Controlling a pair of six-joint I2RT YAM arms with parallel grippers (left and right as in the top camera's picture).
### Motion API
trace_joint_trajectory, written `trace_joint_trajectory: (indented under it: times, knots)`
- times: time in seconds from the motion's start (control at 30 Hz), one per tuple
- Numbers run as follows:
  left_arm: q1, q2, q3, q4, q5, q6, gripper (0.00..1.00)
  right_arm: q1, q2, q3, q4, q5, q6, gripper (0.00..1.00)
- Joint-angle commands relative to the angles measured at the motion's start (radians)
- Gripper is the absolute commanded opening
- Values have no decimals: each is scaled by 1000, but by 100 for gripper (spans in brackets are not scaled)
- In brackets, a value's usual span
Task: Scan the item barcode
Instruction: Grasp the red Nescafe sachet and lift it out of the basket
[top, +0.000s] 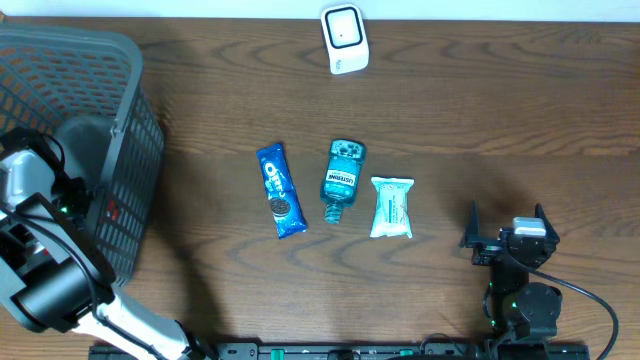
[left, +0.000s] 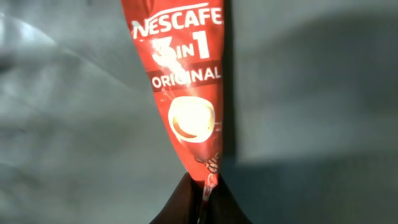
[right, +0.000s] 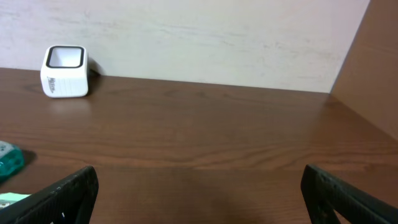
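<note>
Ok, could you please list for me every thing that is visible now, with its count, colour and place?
table: 1, dark brown wood, under everything
basket: 1, grey mesh, left edge of the table
Nescafe sachet: 1, red, inside the basket, one end pinched by the left gripper
Oreo pack: 1, blue, mid-table, left end of a row of three
Listerine bottle: 1, teal, middle of that row
wipes pack: 1, white and teal, right end of that row
scanner: 1, white, far edge of the table
left gripper: 1, black, in the basket, shut on the sachet
right gripper: 1, black, near right side, open and empty
</note>
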Motion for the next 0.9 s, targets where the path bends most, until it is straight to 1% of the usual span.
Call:
trace_joint_trajectory:
  times: [0.0, 0.07, 0.17, 0.23, 0.33, 0.43, 0.47, 0.53, 0.6, 0.73, 0.8, 0.87]
  knots:
    - [21, 214, -112, -64, -2, 28, 7, -7, -8, -2, -3, -5, -6, 99]
    - [21, 200, -66, -130, 15, 34, 7, -7, -8, -2, -3, -5, -6, 99]
    - [21, 167, 21, -214, 50, 94, 7, -7, -8, -2, -3, -5, -6, 99]
    - [20, 132, 98, -278, 73, 139, 7, -7, -8, -2, -3, -5, -6, 99]
    - [20, 52, 235, -377, 87, 171, 7, -7, -8, -2, -3, -5, -6, 99]
    - [20, -32, 340, -406, 96, 208, 7, -7, -8, -2, -3, -5, -6, 99]
    - [20, -91, 404, -406, 121, 230, 7, -7, -8, -2, -3, -5, -6, 99]
    - [20, -153, 465, -405, 154, 239, 7, -7, -8, -2, -3, -5, -6, 99]
    - [20, -212, 517, -391, 240, 280, 7, -7, -8, -2, -3, -5, -6, 99]
    - [-3, -333, 560, -341, 507, 385, 7, -7, -8, -2, -3, -5, -6, 99]
    - [-40, -396, 560, -337, 645, 432, 6, -7, -8, -2, -3, -5, -6, 99]
    - [-93, -446, 560, -337, 726, 487, 7, -7, -8, -2, -3, -5, -6, 99]
